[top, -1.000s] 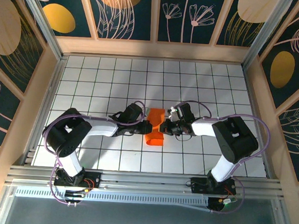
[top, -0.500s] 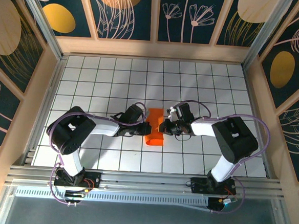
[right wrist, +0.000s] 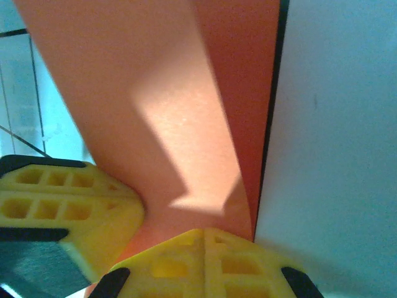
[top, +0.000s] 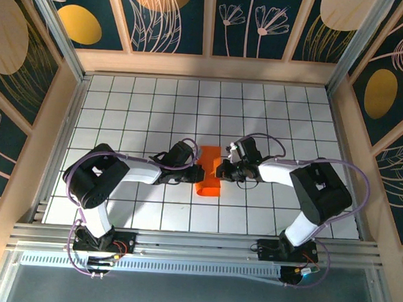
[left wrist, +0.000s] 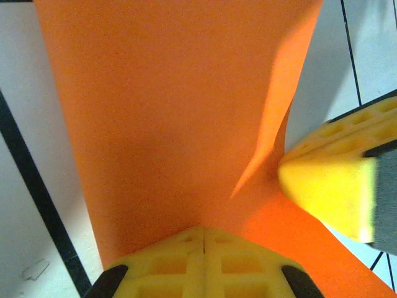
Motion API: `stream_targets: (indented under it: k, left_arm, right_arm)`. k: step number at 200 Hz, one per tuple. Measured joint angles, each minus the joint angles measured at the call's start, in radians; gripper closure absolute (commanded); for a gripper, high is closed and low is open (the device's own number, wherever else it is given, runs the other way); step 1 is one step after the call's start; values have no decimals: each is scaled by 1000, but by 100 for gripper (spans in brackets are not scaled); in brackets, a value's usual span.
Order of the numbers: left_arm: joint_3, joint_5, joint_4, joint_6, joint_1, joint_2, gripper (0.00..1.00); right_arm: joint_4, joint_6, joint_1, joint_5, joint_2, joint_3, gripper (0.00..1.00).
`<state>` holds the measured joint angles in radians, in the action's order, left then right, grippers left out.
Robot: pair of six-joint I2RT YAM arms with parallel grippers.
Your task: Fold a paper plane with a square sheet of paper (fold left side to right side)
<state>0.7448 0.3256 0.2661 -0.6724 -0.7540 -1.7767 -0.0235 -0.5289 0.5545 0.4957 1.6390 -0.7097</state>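
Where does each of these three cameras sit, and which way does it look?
Top: above and behind the arms, looking down on the table; both arms show, left tool and right tool meeting at the orange paper.
Left wrist: on the left arm, looking past its shut tool onto the orange paper.
Right wrist: on the right arm, looking past its shut tool onto the orange paper.
Both wrist views share the orange paper and the other arm's tool.

The square sheet of paper (top: 210, 171), bright orange and folded into a narrow strip, lies mid-table, running near to far.
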Motion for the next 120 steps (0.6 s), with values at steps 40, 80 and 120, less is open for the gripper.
stream_targets:
  k: [40, 80, 120]
  left_arm:
    - [1, 0, 0, 0, 0, 0, 97]
    - [1, -2, 0, 0, -2, 0, 97]
    - [1, -4, 0, 0, -2, 0, 97]
  right_arm:
    - [12, 3, 0, -8, -51, -29, 100]
    - [-16, -5, 0, 8, -38, -35, 100]
    - [-64, -14, 11, 30, 37, -71, 100]
